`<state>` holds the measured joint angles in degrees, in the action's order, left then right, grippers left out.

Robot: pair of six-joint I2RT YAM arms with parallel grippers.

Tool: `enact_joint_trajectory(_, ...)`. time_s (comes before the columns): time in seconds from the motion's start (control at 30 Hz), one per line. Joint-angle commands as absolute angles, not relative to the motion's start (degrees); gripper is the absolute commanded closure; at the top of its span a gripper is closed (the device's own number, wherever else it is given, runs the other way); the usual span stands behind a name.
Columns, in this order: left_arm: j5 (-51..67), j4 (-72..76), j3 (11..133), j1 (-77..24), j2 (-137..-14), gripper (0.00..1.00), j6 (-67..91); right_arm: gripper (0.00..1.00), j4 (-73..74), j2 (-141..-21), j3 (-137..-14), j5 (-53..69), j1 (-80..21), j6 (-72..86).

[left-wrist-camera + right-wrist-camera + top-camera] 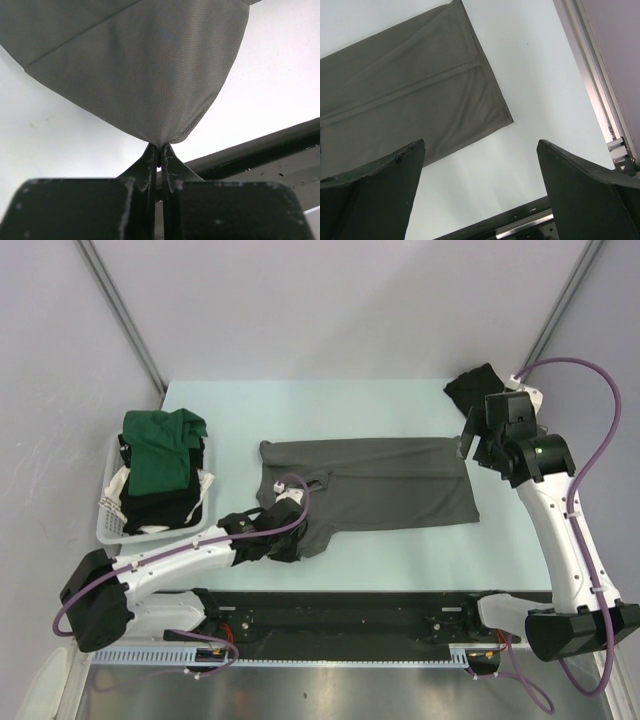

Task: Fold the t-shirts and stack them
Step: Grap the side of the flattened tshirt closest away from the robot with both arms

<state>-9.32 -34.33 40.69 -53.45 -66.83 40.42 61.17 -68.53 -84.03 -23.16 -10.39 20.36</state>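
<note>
grey t-shirt (pixel 385 485): lay flat across the middle of the table (pixel 330 410), long side running left to right; the layered edge in my right wrist view suggested it was already doubled lengthwise.
left gripper (pixel 159 149): closed to a thin pinch on the grey cloth at the shirt's near left end. the fabric fanned out from the tips. i couldn't tell whether it was a hem corner or a sleeve.
right gripper (pixel 481 145): jaws wide apart, holding nothing, hovering by the shirt's right end with the near right corner of the cloth below it.
black t-shirt (pixel 472 388): folded into a small square at the far right corner of the table, behind the right arm.
green t-shirt (pixel 160 445): heaped on top of the white basket (pixel 108 525) at the left edge, over darker cloth.
step in hand: i judged this as the crosswise fold of the grey shirt, with the left end gripped and ready to be carried over.
progress: early, by my reading; one shirt was part folded, the black one was already folded, the clothes in the basket were untouched, and i saw no stack on the table.
next move: i reckoned the left arm needed to lift and draw its end rightward over the body, keeping the cloth taut enough not to drag the lower layer. the right gripper would have to come down and pin or take the right edge so the shirt didn't slide.
</note>
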Motion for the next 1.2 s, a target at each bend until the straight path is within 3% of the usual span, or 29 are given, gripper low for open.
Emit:
enact_joint_trajectory(0.0, -9.7, -37.4, 44.0, -53.8, -65.7, 0.97, 39.2, 0.00, 59.5, -68.2, -82.3, -23.7, -10.6, 20.3)
enact_joint_trajectory(0.7, -8.5, -37.5, 43.6, -53.9, -67.8, 0.97, 38.7, 0.01, 54.8, -69.8, -63.4, -25.8, -10.3, 22.4)
enact_joint_trajectory(0.87, -8.5, -38.0, 43.6, -53.9, -67.8, 0.97, 38.7, 0.07, 51.7, -70.7, -60.6, -24.8, -8.9, 22.0)
enact_joint_trajectory(1.17, -10.1, -40.2, 44.7, -53.8, -67.5, 0.98, 39.1, 0.08, 48.5, -74.1, -58.1, -22.2, -6.1, 21.7)
